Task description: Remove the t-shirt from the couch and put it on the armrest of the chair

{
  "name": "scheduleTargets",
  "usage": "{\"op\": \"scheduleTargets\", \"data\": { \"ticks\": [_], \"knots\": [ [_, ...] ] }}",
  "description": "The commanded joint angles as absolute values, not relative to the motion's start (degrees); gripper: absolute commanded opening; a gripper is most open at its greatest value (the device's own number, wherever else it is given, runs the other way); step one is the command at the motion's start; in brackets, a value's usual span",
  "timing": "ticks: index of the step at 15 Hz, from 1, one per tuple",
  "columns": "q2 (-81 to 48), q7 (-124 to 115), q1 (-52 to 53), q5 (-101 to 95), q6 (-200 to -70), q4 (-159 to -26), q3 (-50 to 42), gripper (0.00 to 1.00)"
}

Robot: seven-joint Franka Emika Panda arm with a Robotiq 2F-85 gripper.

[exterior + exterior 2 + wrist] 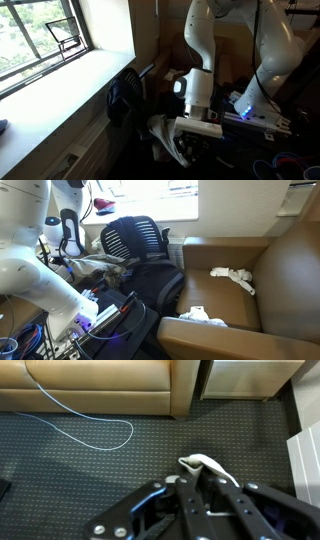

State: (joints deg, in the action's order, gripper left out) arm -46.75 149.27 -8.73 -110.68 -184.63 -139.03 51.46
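Pick-up looks done: a crumpled white cloth hangs from the gripper of the white robot arm, apart from those on the seat of the brown leather couch (290, 270). It bends low, black gripper (196, 476) facing dark carpet (80, 480), jaws drawn together on the white cloth.

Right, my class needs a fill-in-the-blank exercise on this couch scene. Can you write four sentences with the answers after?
The couch is ___ in colour. The office chair beside it is ___. In the wrist view, a thin cable lies on the dark ___. The gripper is shut on a ___ cloth.
Answers: brown; black; carpet; white.
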Motion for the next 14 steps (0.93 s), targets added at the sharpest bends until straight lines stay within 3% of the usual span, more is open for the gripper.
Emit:
{"op": "scheduleTargets", "data": {
  "ticks": [1,6,7,10,11,12,13,14],
  "knots": [
    [-33.4,149.3,4.4,-106.1,-191.5,-141.8,44.4,0.0],
    [-19.6,149.1,21.3,-102.8,-192.0,-145.8,35.6,0.02],
    [-28.2,149.1,16.3,-104.5,-189.5,-142.6,38.8,0.02],
    [-21.5,146.9,22.8,-105.0,-190.3,-143.8,34.8,0.02],
    [-20.7,146.9,22.8,-105.1,-190.4,-144.0,34.7,0.27],
    [-23.2,149.6,20.4,-105.6,-191.6,-143.4,36.4,0.29],
    [-19.8,150.2,24.0,-108.8,-187.8,-143.7,33.9,0.06],
    [-18.8,149.2,24.5,-111.2,-186.8,-144.3,33.8,0.06]
  ]
}}
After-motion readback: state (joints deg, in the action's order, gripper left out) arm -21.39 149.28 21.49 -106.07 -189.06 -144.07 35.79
